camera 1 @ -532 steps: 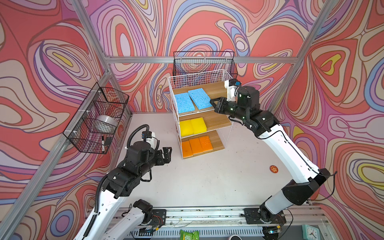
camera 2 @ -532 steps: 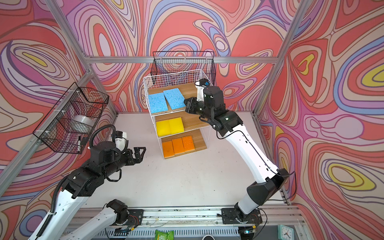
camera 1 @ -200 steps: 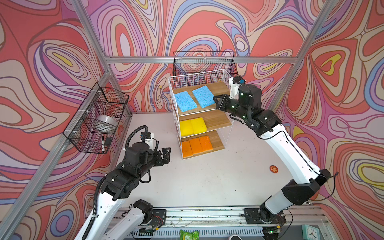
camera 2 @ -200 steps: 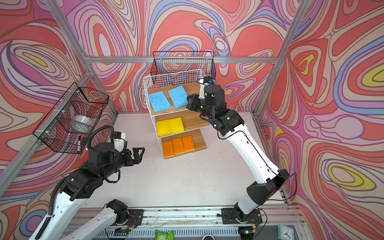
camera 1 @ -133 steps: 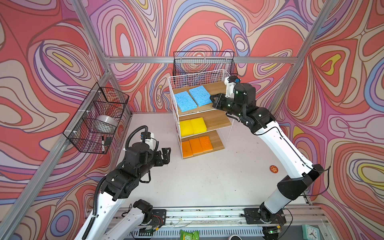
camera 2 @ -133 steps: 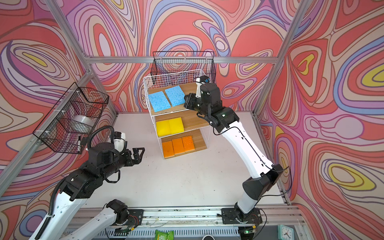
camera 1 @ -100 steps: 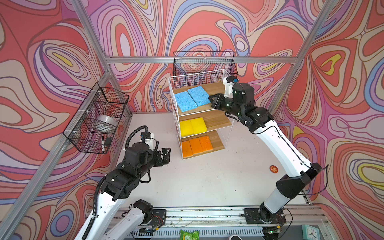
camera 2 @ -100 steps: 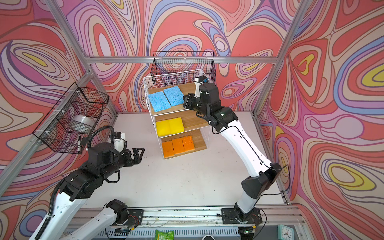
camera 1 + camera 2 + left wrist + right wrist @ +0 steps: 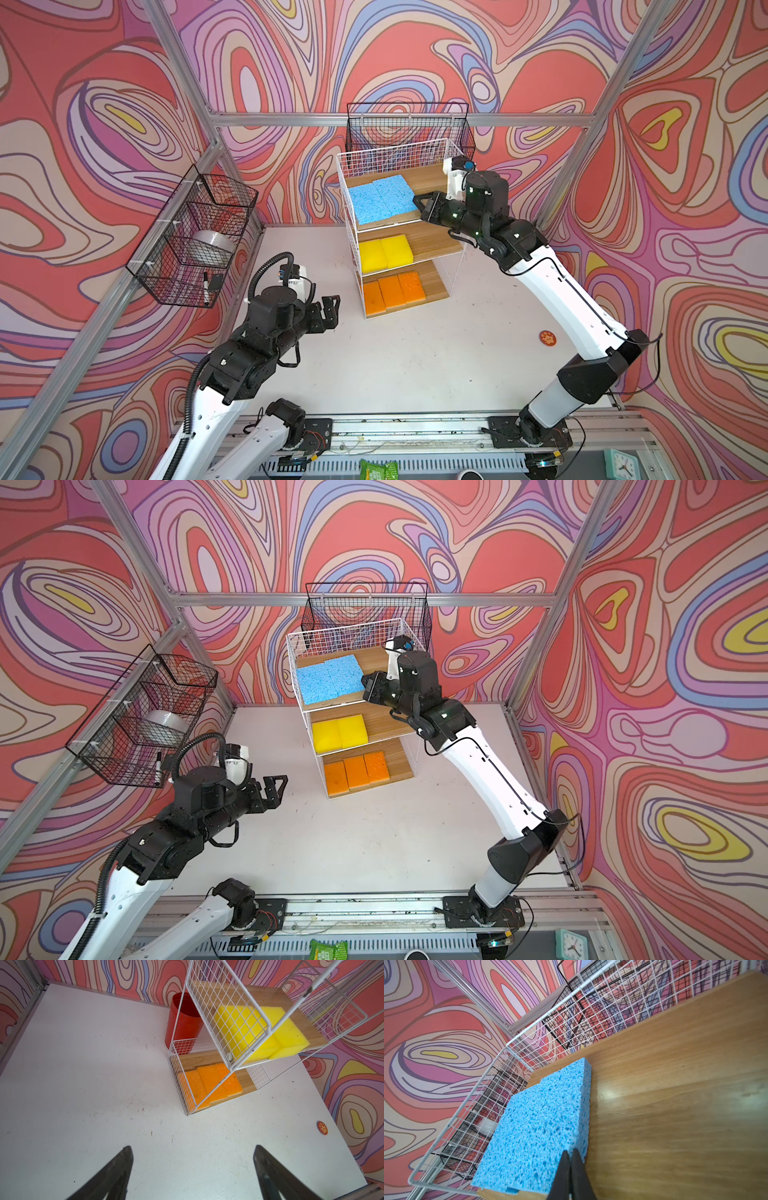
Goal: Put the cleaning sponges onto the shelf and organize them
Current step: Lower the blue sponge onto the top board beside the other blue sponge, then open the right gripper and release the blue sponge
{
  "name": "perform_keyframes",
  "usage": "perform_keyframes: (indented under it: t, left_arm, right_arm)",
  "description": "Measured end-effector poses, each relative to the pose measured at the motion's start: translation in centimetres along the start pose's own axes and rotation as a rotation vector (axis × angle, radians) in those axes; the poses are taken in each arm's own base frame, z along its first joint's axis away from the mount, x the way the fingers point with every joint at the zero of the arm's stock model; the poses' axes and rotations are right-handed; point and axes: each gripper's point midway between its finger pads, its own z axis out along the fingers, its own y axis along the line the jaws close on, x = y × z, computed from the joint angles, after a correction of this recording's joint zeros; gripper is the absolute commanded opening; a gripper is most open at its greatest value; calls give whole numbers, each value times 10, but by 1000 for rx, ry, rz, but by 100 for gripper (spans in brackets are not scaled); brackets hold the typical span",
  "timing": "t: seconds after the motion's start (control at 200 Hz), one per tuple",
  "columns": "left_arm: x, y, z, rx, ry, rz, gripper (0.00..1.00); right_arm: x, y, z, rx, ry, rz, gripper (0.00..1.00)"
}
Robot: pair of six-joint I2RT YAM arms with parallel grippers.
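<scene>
While the right gripper [image 9: 569, 1153] is pressed shut on nothing, its tips meet the side of the blue sponges [image 9: 542, 1118], which lie just ahead of it on the top board of the shelf [image 9: 426, 179]. Pushing too far may squeeze them against the wire wall beyond and buckle one. The left gripper [image 9: 329, 309] stands wide, empty, well apart from them.

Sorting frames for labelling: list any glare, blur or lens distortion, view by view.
Right wrist view: a pale glare patch on the top board, with softer grain nearer the lens; the blue sponges are sharp. Left wrist view: the left tool looks soft and dark, and the shelf wires splay from the wide lens. Both top views: even light, sharp, no glare.
</scene>
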Motion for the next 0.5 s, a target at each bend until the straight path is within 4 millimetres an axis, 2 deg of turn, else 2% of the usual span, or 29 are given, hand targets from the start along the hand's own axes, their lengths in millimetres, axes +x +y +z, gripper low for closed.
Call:
perform_keyframes:
  t: [0.085, 0.165, 0.315, 0.501]
  left_arm:
    - [0, 0, -1, 1, -3, 0, 92]
    - [0, 0, -1, 1, -2, 0, 92]
    - [0, 0, -1, 1, -2, 0, 92]
    - [0, 0, -1, 1, -2, 0, 95]
  right_arm:
    - [3, 3, -3, -8, 4, -2, 0]
    - [5, 6, -5, -14, 4, -3, 7]
    - [4, 8, -7, -22, 0, -5, 32]
    - [4, 12, -8, -30, -5, -7, 54]
